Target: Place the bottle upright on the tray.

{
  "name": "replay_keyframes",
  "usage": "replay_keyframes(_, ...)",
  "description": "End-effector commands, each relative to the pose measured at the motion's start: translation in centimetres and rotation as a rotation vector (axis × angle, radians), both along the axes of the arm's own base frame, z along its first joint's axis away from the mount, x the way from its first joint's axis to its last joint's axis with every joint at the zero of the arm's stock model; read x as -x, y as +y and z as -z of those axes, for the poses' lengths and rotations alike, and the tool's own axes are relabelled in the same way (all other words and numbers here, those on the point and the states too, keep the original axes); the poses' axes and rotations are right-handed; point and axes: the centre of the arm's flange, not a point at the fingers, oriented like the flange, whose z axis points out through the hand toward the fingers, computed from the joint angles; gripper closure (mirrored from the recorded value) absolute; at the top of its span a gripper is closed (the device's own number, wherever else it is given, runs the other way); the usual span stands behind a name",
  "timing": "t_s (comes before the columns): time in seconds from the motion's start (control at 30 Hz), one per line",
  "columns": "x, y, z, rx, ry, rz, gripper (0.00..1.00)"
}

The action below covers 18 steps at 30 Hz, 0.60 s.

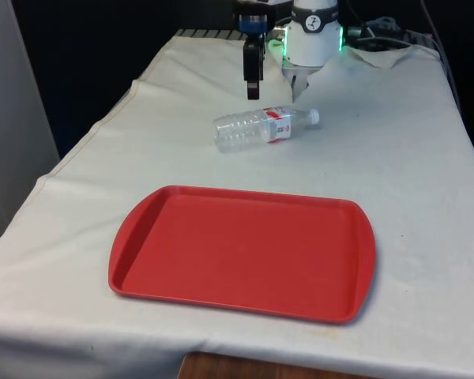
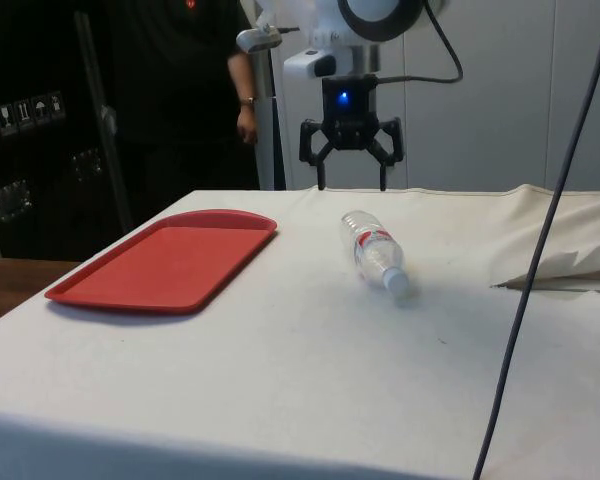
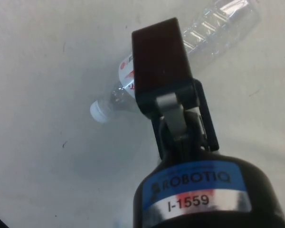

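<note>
Hovering above the cloth-covered table (image 1: pixel 411 158), the black claw (image 2: pixel 351 182) hung with its fingers spread wide and nothing between them. Just below the claw and slightly nearer the front camera, a clear plastic bottle (image 1: pixel 261 126) lay on its side on the white cloth, apart from the fingertips. Its white cap (image 2: pixel 397 285) pointed toward the front view's right, and a red-and-white label (image 1: pixel 277 124) wrapped the body near the neck. In the wrist view, one dark finger (image 3: pixel 159 61) crossed over the bottle's (image 3: pixel 213 23) labelled middle, with the cap (image 3: pixel 99 111) to one side of it. Well apart from the claw, toward the front camera, a red tray (image 1: pixel 245 251) sat flat on the table with nothing on it. Behind the table, in the side view, a person (image 2: pixel 195 90) in dark clothing stood beside the arm, one hand (image 2: pixel 246 122) hanging down.
</note>
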Motion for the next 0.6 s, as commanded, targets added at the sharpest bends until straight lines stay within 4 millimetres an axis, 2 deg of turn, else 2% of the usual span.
replay_keyframes(0.0, -0.05, -0.08, -0.05, 0.009, -0.019, -0.018, 0.0)
replay_keyframes(0.57, -0.19, -0.19, 0.3, 0.036, -0.02, -0.132, 0.0)
